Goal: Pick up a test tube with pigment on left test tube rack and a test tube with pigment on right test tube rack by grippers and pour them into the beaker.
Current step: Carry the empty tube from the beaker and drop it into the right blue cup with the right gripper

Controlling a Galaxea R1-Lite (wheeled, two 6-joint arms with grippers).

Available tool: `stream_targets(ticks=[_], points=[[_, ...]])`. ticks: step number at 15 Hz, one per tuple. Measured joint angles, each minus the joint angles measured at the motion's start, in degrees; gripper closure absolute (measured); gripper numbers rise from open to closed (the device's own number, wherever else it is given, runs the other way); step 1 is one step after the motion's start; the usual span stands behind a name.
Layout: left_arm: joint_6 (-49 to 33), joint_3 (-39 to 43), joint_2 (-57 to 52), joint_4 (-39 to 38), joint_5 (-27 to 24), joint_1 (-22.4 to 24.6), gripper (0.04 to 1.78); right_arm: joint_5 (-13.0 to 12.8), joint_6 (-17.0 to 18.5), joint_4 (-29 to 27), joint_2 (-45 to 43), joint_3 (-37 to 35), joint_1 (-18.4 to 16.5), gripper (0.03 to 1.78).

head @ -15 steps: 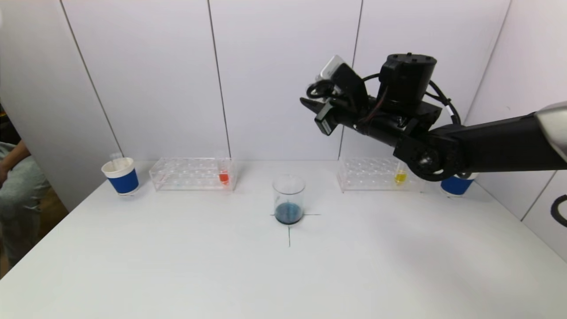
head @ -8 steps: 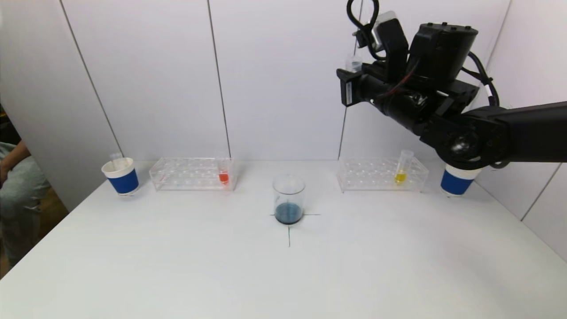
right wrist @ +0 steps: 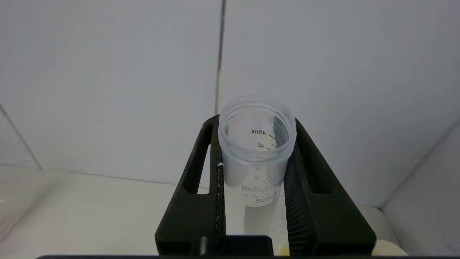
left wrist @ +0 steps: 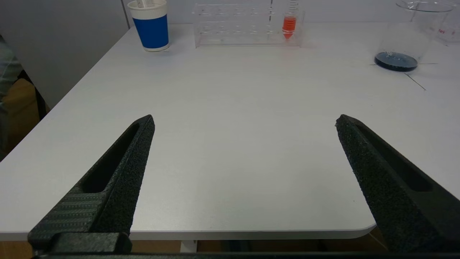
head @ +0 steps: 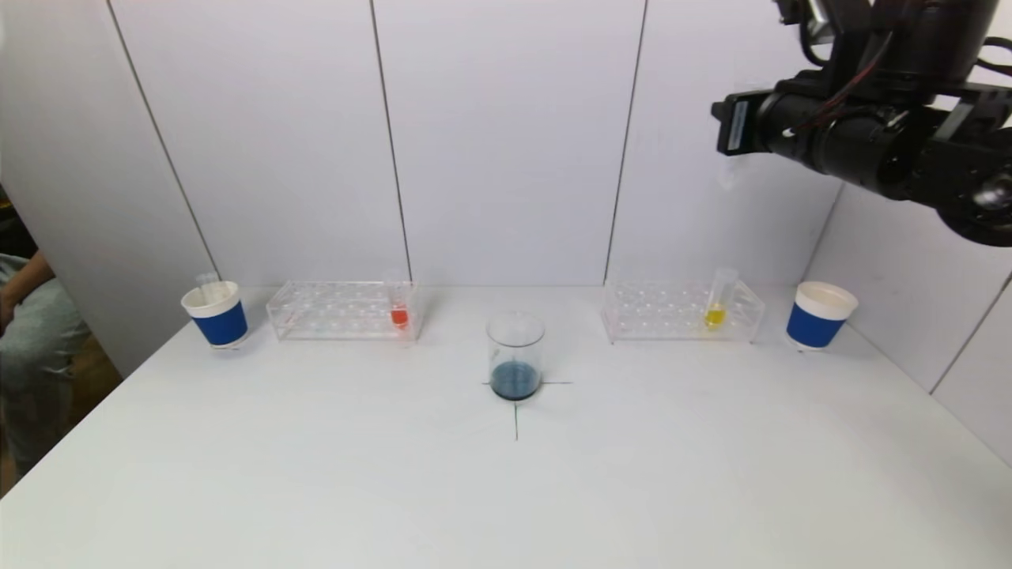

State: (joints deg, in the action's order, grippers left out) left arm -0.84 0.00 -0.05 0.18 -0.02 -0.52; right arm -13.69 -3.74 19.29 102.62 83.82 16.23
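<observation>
White tabletop (head: 316, 474) fills the near ground, bare but for a thin black cross marked at its middle; the left gripper (left wrist: 244, 120) hovers low over the near left edge, its textured black fingers (left wrist: 129, 162) spread wide with nothing between them; on the cross stands the glass beaker (head: 515, 356), dark blue liquid pooled in its bottom; farther back, the left rack (head: 341, 310) carries a tube of orange pigment (head: 399, 308) at its right end, a blue paper cup (head: 215, 314) to its left; the right rack (head: 684, 310) carries a tube of yellow pigment (head: 718, 299), another blue cup (head: 819, 316) to its right; high at the far right, the right gripper (right wrist: 256, 151) is clamped on an empty clear test tube (right wrist: 257, 144), its graduations reading "45mL", "40", "50".
</observation>
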Motion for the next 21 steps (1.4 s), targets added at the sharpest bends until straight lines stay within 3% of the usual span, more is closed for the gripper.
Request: stream_targets(ticks=[5,9,21], points=[[-0.01,0.00,0.00,0.00,0.02,0.00,0.06,0.50,3.08,-0.11,-3.45,-2.16,-12.01,1.29],[-0.01,0.00,0.00,0.00,0.02,0.00,0.06,1.01,5.47,0.55,-4.11,-4.91,-17.87,1.29],[-0.01,0.00,0.00,0.00,0.00,0.00,0.06,1.49,8.47,2.86,3.33,-7.36,-23.60,1.29]])
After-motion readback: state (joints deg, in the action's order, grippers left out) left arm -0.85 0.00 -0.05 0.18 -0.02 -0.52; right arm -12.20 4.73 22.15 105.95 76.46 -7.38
